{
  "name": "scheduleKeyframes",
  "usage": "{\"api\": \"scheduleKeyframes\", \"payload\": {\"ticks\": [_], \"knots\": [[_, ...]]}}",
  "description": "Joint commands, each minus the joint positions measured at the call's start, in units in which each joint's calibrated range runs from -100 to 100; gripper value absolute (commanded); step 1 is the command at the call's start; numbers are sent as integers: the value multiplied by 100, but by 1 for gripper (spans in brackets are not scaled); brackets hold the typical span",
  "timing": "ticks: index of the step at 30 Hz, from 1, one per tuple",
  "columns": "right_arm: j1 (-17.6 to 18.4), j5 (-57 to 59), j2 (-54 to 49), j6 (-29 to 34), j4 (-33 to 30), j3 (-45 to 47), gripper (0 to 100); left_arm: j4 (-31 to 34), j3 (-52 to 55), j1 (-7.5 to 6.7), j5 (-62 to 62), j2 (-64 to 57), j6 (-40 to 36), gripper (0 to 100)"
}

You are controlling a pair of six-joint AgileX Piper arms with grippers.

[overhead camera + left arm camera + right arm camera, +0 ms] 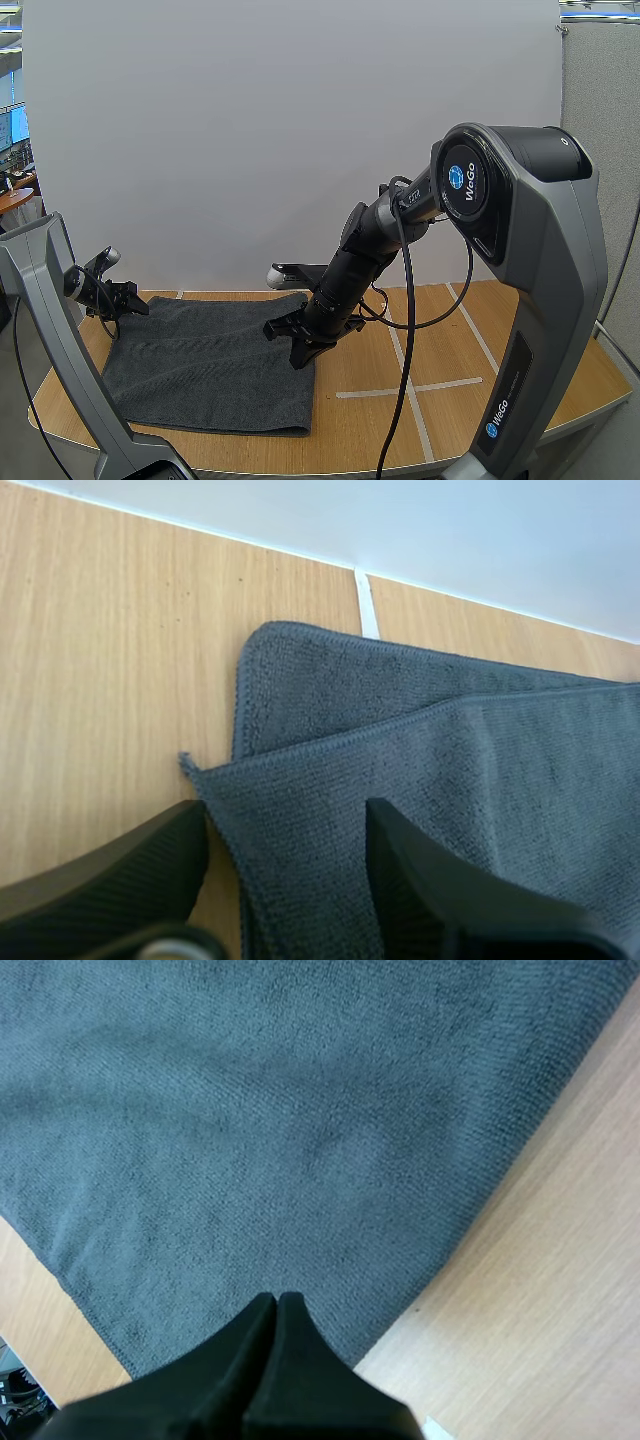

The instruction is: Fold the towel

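Towel (210, 365), dark grey, lay flat on the desk (520, 350), toward 8 o'clock from its middle, with an upper layer doubled over a lower one at the far-left corner. My left pincer (285, 825) stood spread astride that upper corner, at the towel's 10 o'clock, placed, I judged, to nip it for the next fold. My right pincer (275, 1305), pressed together, hung low over the 3 o'clock edge, probably to steady the cloth.

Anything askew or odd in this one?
The towel is folded askew: by the left claw, the top layer's corner juts past the bottom layer's edge, and the bottom corner shows beyond it.
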Motion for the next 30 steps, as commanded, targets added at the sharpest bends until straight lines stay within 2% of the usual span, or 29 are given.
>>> {"api": "scheduleKeyframes", "payload": {"ticks": [1,2,6,9,21,30], "knots": [[6,94,-78,8,21,16,0,-89,-15,-3,84,31,34,60],[6,94,-78,8,21,16,0,-89,-15,-3,84,31,34,53],[6,94,-78,8,21,16,0,-89,-15,-3,84,31,34,16],[6,94,-78,8,21,16,0,-89,-15,-3,84,31,34,1],[6,112,-78,8,21,16,0,-614,-15,-3,84,31,130,0],[6,183,-78,8,21,16,0,-778,-361,-67,84,31,149,0]]}}
